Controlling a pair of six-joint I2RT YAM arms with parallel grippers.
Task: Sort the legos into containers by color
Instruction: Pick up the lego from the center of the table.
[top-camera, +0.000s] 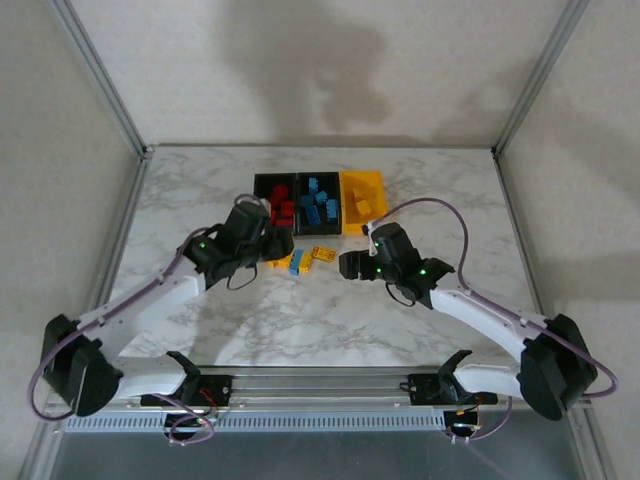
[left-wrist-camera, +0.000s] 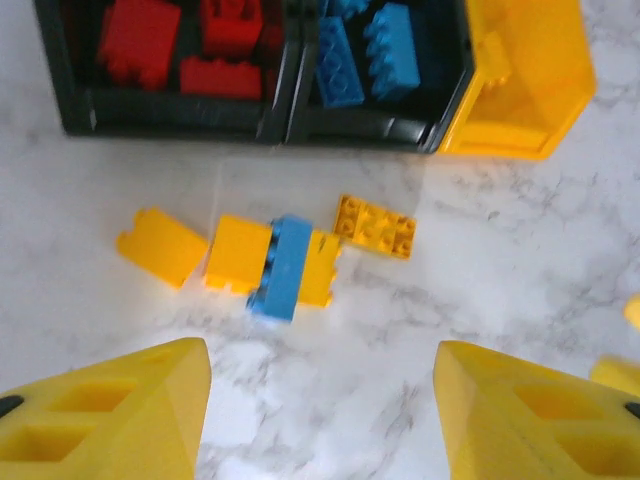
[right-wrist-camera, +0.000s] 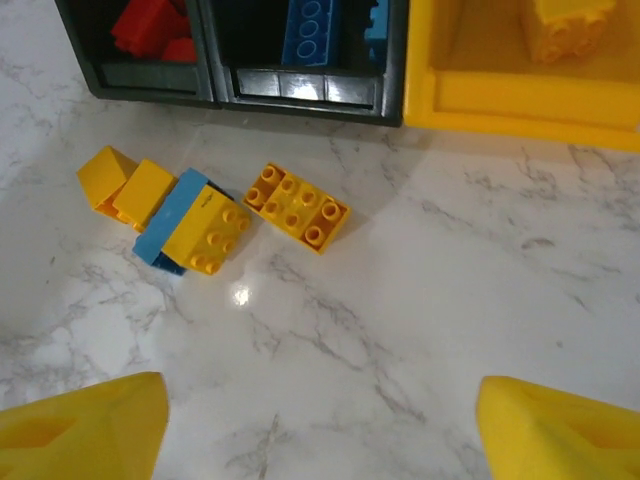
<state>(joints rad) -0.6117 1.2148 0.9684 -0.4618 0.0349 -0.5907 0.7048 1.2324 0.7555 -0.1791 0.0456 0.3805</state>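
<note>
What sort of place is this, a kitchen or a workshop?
Probably a robot test booth in a lab: a left arm and right arm bolted to a marble-patterned table, plain walls on metal posts, toy bricks beside sorting bins.

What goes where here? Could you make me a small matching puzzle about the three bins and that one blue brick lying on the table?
Things:
1. left bin
2. middle bin
3. yellow bin
4. loose blue brick

States:
A. lies on the table among loose yellow bricks
B. holds red bricks
C. holds a yellow brick
D. holds blue bricks

Pairs: 1-B, 2-D, 3-C, 4-A.
</note>
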